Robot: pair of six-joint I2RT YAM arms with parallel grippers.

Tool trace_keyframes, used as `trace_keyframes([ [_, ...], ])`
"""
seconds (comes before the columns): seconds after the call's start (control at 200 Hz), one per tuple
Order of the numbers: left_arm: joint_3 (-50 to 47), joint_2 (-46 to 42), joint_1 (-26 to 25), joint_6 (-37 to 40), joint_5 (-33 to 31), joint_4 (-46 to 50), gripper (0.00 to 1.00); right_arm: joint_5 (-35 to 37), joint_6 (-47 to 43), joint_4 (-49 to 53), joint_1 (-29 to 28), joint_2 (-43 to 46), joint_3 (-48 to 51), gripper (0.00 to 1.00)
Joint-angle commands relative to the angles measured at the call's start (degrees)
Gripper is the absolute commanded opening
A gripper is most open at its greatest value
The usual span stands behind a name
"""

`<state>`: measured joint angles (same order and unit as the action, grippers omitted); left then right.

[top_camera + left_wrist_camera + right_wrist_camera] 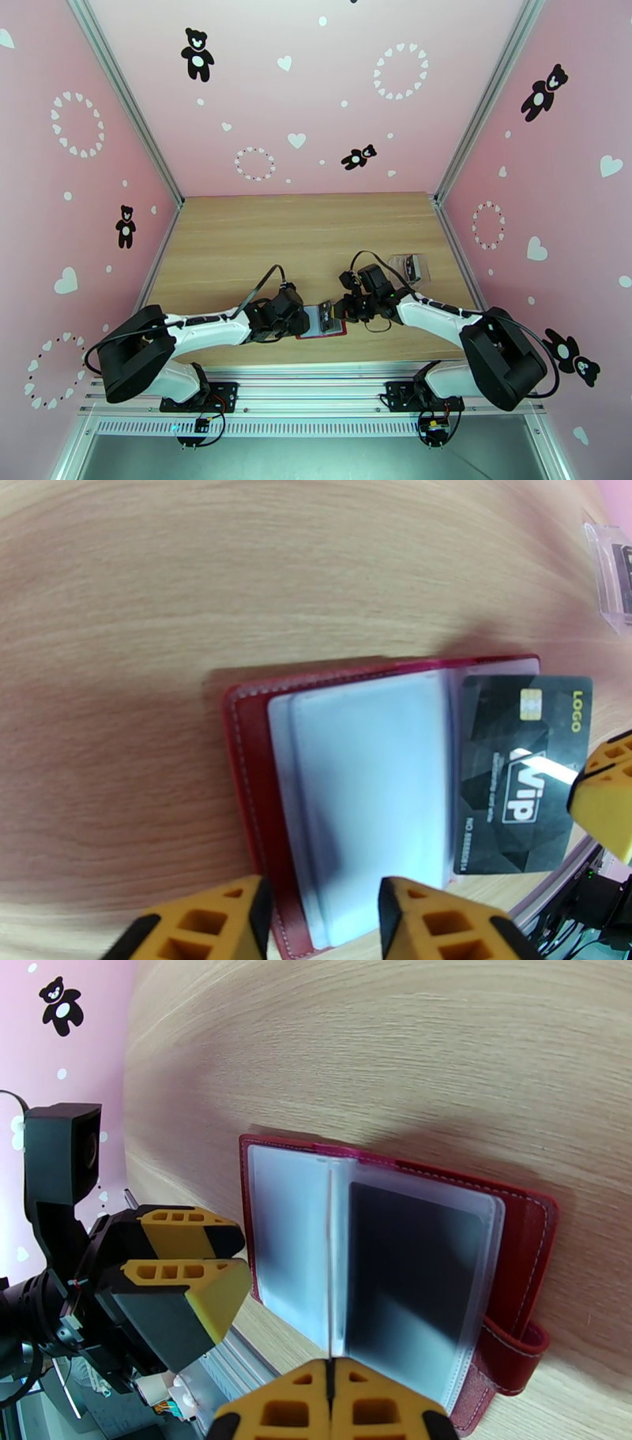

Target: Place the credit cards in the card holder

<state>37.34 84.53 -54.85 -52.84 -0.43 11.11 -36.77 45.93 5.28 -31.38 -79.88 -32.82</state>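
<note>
Card holder (317, 320) lies open on the wooden table (300, 237), close to its near edge and between the two arms. A clear plastic box sits well apart, behind the right arm. The holder's clear pockets (371, 780) lie flat. The right gripper (330, 1382) is pinched together on a dark credit card (513, 772) (gold chip, "VIP" on its face), held over the right-hand page and, I judge, not yet in a sleeve. The left gripper (320, 902) has its fingers apart at the holder's left edge, clamping nothing I can make out.

Done well, the card's leading edge meets a pocket mouth squarely and at a shallow angle, while the left fingers pin the cover against sliding. Room is tight. The grippers are at opposite sides of the holder and the table edge is just beside them, so any correction is best made toward the far side.
</note>
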Motion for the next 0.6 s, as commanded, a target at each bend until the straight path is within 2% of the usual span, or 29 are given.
trace_keyframes([
  [0.0,1.33,0.92,0.36,-0.78,1.12,-0.84,0.42,-0.93,0.65,-1.76,-0.44,-0.90,0.96,0.00],
  [0.596,1.07,1.60,0.36,-0.91,1.55,-1.50,0.42,0.74,1.75,-2.70,-1.14,-2.84,1.83,0.00],
])
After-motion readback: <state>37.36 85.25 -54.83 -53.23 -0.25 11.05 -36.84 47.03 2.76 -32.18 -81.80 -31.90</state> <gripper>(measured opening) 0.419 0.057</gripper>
